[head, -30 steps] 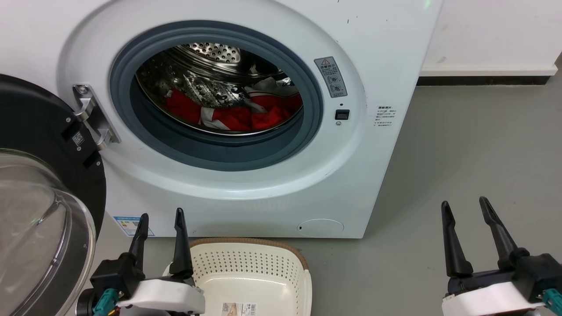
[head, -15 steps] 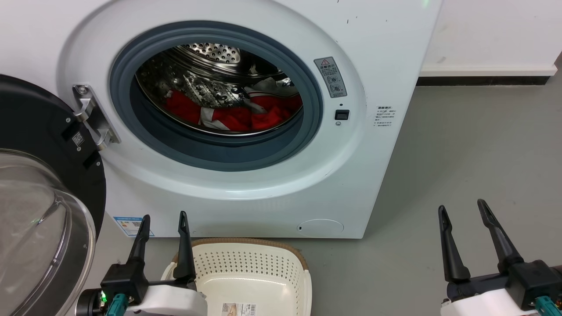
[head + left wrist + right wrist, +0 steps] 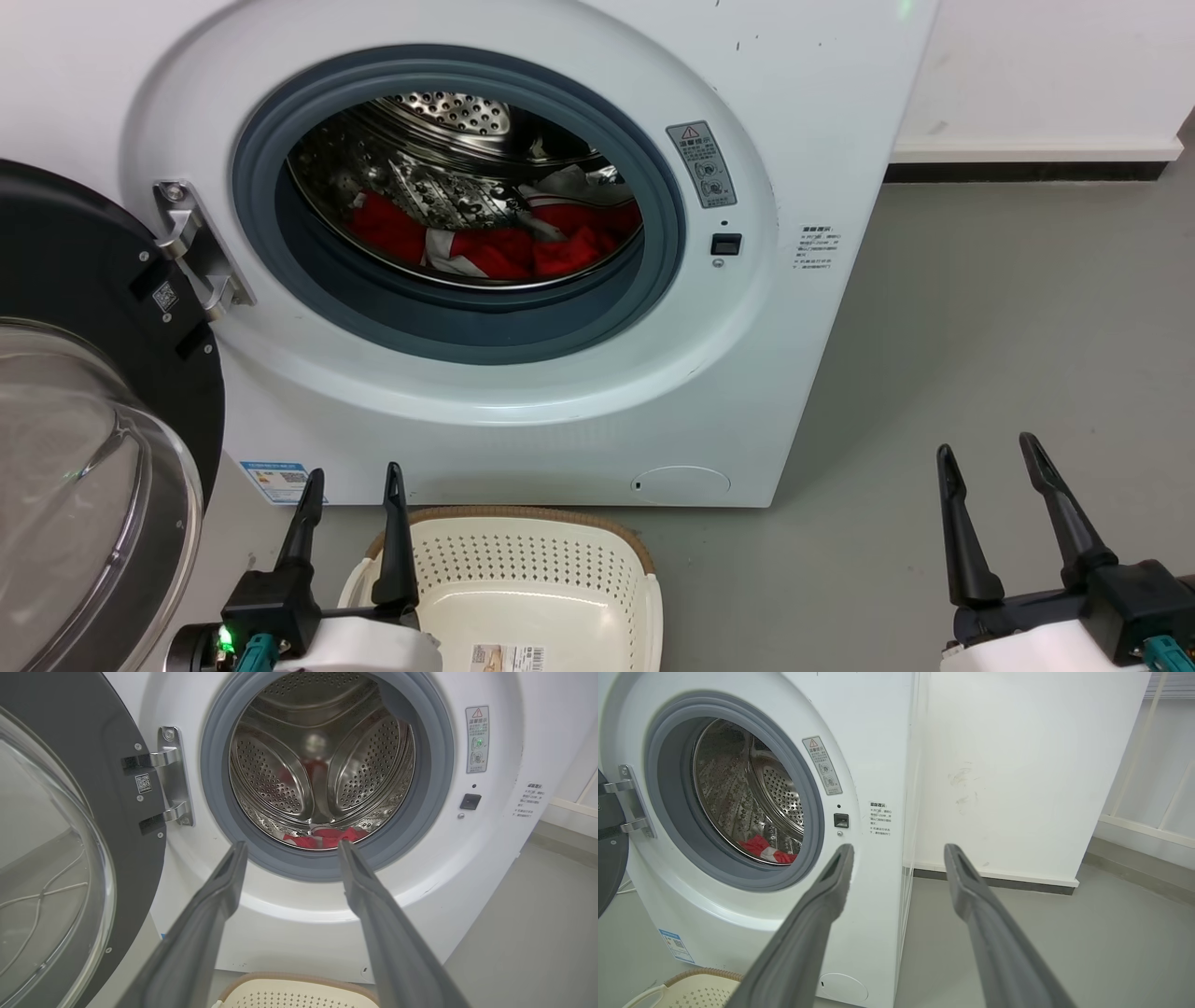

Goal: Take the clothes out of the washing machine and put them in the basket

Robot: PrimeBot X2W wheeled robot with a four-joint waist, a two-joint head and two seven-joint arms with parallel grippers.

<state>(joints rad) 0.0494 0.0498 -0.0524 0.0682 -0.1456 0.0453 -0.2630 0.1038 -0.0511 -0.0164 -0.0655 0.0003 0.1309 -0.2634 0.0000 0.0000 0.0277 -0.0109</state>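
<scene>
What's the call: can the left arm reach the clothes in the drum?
Probably yes. The door hangs wide open, the left gripper is open and aimed at the drum, and the clothes lie in its bottom with nothing across the opening.

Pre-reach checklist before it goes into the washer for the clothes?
1. The door is open, swung left of the opening: ok.
2. The clothes are in sight at the bottom of the drum: ok.
3. The basket sits in front of the washing machine, holding nothing but a label: ok.
4. The left gripper is open and empty: ok.
5. The right gripper is open and empty: ok.
6. Garments not tangled together: cannot tell.
</scene>
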